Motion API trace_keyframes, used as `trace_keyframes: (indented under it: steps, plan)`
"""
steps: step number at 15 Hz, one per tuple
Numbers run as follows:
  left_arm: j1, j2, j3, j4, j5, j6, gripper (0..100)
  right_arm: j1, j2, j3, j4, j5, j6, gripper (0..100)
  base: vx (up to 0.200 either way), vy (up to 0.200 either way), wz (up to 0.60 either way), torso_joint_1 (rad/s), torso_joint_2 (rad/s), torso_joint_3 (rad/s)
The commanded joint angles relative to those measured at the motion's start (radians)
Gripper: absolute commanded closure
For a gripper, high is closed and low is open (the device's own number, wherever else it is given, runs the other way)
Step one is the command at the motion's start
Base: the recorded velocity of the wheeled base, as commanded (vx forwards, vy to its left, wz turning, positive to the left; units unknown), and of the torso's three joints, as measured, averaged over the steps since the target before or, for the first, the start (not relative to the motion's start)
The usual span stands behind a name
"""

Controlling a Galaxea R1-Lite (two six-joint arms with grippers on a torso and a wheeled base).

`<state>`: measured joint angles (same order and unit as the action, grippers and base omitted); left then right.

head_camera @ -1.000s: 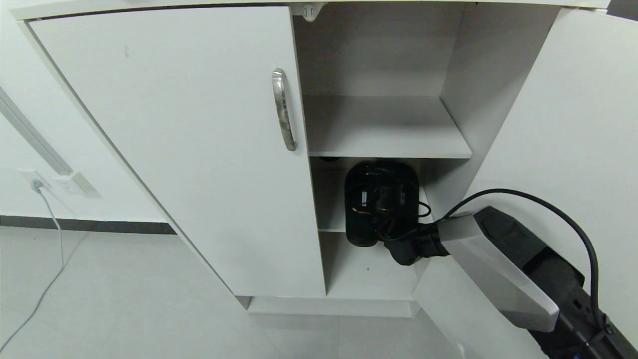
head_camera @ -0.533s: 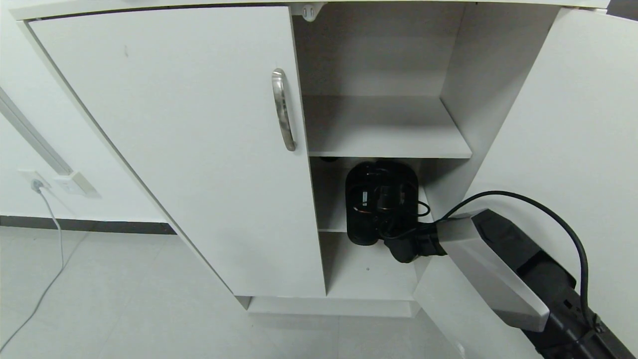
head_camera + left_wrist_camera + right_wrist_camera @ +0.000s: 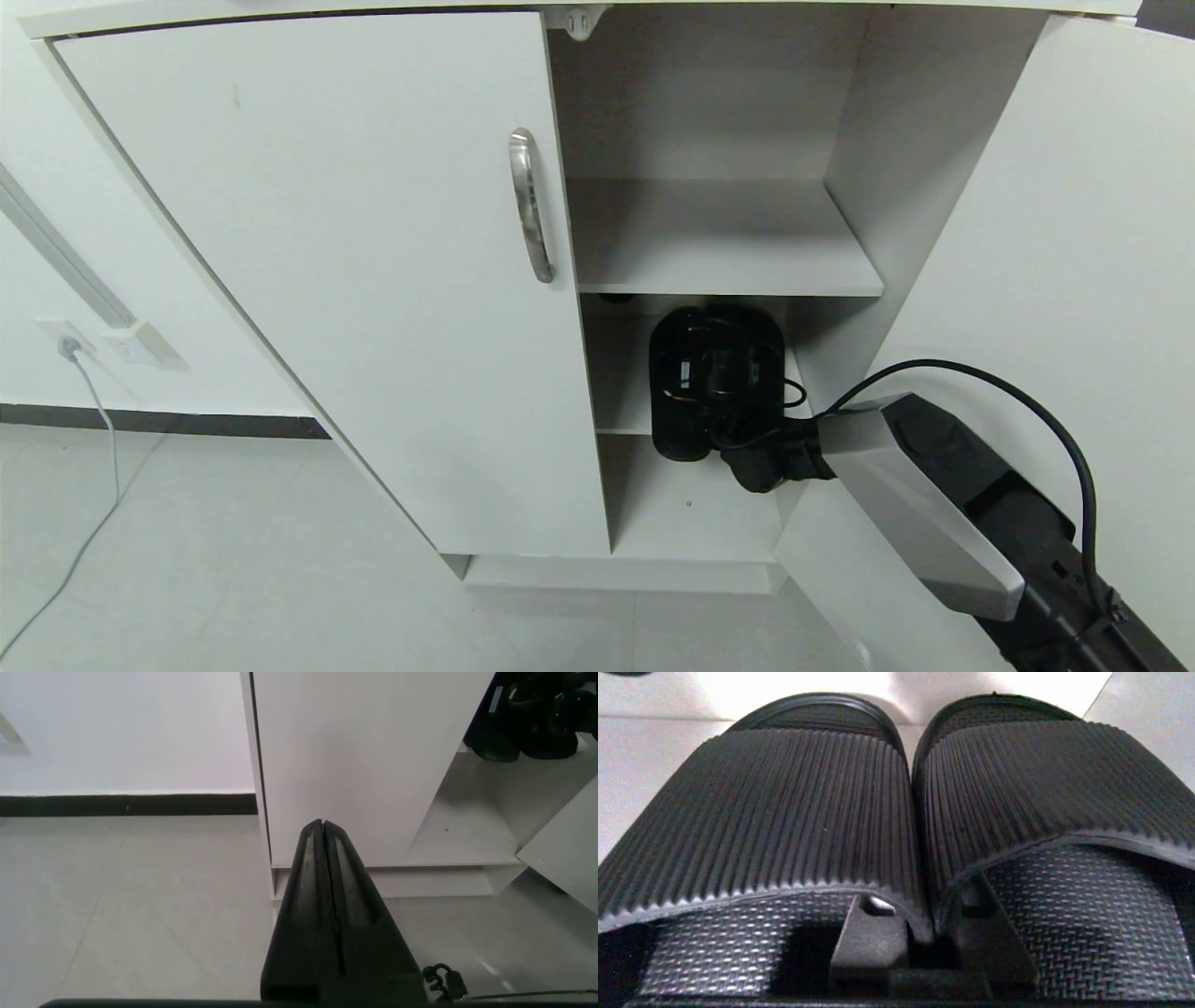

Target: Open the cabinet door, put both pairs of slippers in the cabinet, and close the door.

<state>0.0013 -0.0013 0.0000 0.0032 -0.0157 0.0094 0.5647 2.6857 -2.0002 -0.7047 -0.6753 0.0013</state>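
Observation:
A pair of black ribbed slippers [image 3: 691,373] rests side by side on the middle shelf [image 3: 618,397] of the white cabinet, toes pointing inward. My right gripper [image 3: 920,919] is shut on the slippers [image 3: 813,803], pinching the two inner strap edges together between its fingers [image 3: 870,926]. The right arm [image 3: 896,485] comes in through the open right side. My left gripper [image 3: 322,829] is shut with nothing in it, held low over the floor in front of the cabinet's closed left door [image 3: 364,756]. The slippers [image 3: 492,735] also sit at the edge of the left wrist view.
The right door [image 3: 1055,280] stands wide open beside my right arm. The left door [image 3: 327,261] with its metal handle [image 3: 530,205] is closed. The upper shelf [image 3: 719,243] and bottom shelf [image 3: 681,513] are bare. A wall socket with a cable [image 3: 70,347] lies left.
My right forearm has dropped slightly and eased a touch to the left. The slippers stay on the middle shelf, shifted only a hair.

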Motion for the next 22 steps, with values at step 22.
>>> trace_keyframes:
  steps: [22]
  plan:
    - [0.000, 0.001, 0.000, 0.000, -0.001, 0.003, 100, 0.158, -0.481, 0.966, -0.443, -0.017, -0.001, 0, 0.000, 0.000, 0.00, 0.000, 0.00, 0.000]
